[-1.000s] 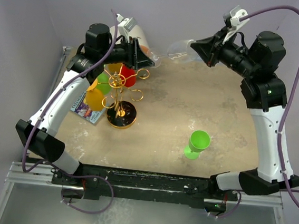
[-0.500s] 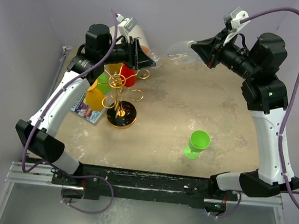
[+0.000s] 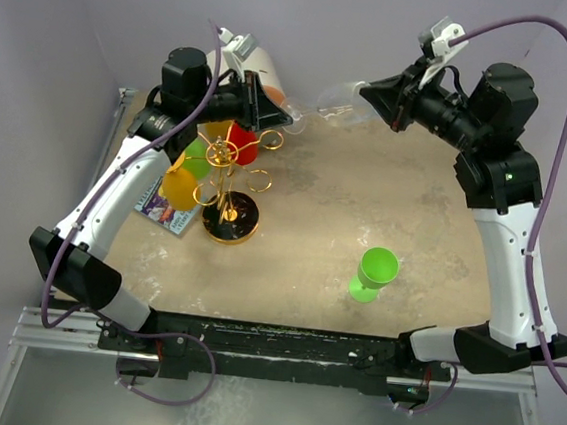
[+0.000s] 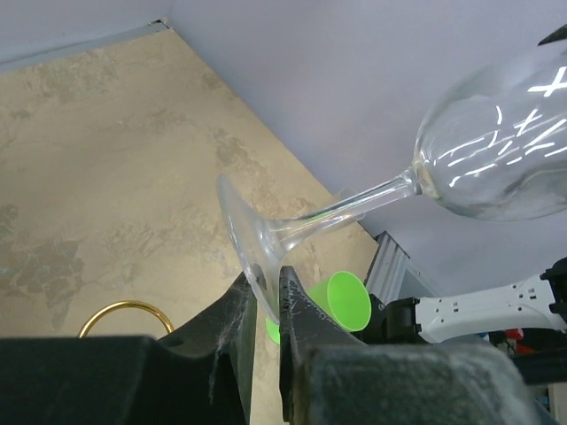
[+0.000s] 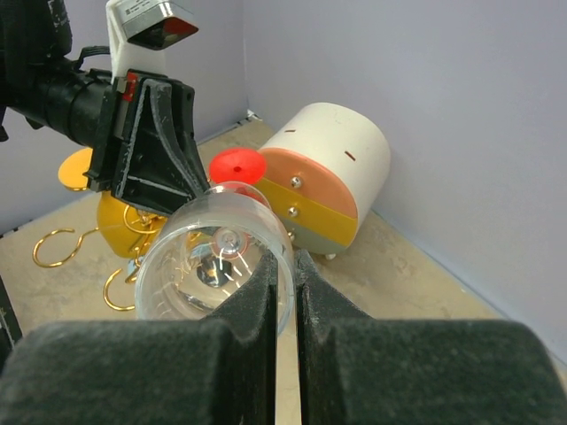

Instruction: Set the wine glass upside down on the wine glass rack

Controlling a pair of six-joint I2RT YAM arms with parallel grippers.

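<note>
Sandy tabletop; wine glass hung sideways above it: left gripper pinched its foot, right gripper clamped the bowl rim (seemingly tight). Likely handover; next needed one release, then inversion onto wine glass rack.

Clr wine glass, gold rack

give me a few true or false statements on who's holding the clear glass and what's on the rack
1. The left gripper pinches the foot of the clear wine glass. True.
2. The right gripper is open, away from that glass. False: it is shut on the bowl's rim.
3. The wine glass rack is bare. False: coloured glasses hang on it, a yellow glass and a red glass among them.
4. A green glass stands on the table, apart from the rack. True.
</note>
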